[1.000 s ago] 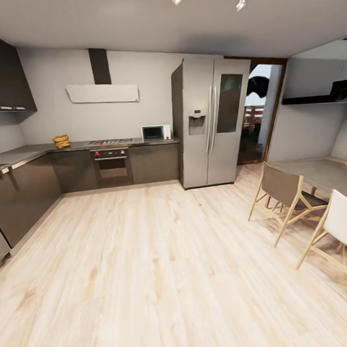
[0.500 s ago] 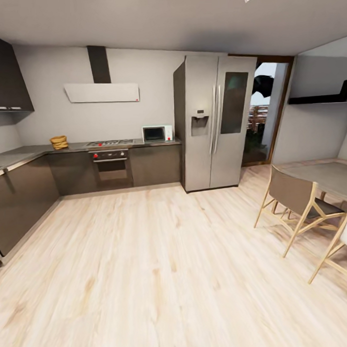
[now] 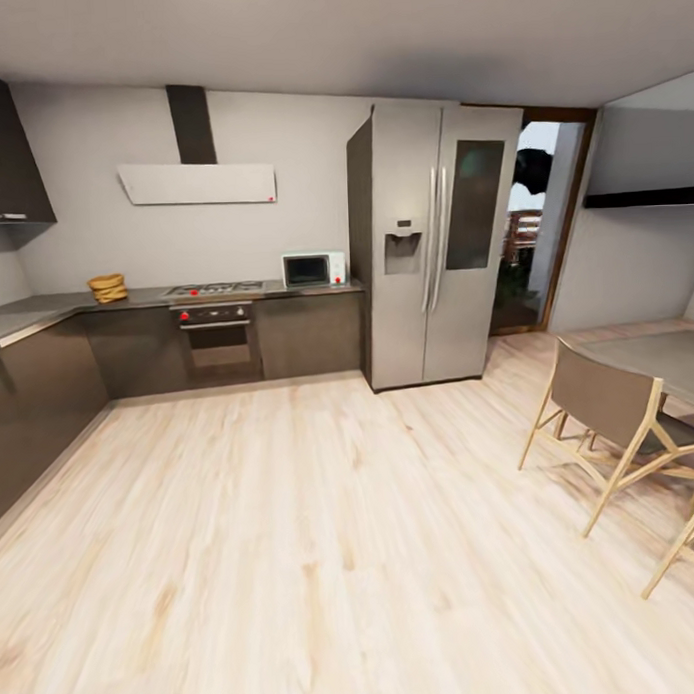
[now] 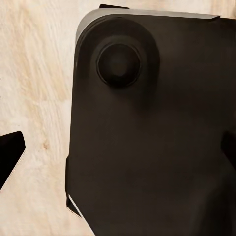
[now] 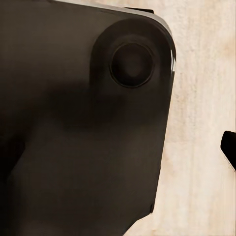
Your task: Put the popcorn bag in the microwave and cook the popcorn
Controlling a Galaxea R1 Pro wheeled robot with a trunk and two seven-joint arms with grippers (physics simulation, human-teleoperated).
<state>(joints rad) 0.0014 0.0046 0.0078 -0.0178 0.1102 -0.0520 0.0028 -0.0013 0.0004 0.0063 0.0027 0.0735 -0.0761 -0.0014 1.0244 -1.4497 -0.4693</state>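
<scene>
The popcorn bag [image 3: 108,287], a small tan sack, stands far off on the grey countertop [image 3: 36,312] near its back left corner. The white microwave [image 3: 312,269] sits on the same countertop further right, beside the fridge, with its door closed. No popcorn can be made out at this distance. In the left wrist view my left gripper [image 4: 118,152] is open, its dark fingertips [image 4: 10,153] at the picture's two sides, over a dark part of the robot and the wooden floor. In the right wrist view my right gripper [image 5: 118,147] looks open too, with one fingertip [image 5: 229,146] showing.
A steel oven [image 3: 216,337] with red-marked knobs and a hob sits between bag and microwave. A tall steel fridge [image 3: 428,244] stands right of the microwave. Wooden chairs [image 3: 614,413] and a grey dining table [image 3: 657,351] are at the right. Pale wooden floor [image 3: 293,529] stretches ahead.
The whole head view has shifted: the camera has moved forward and turned a little, so the counter and fridge look nearer. No thing has moved.
</scene>
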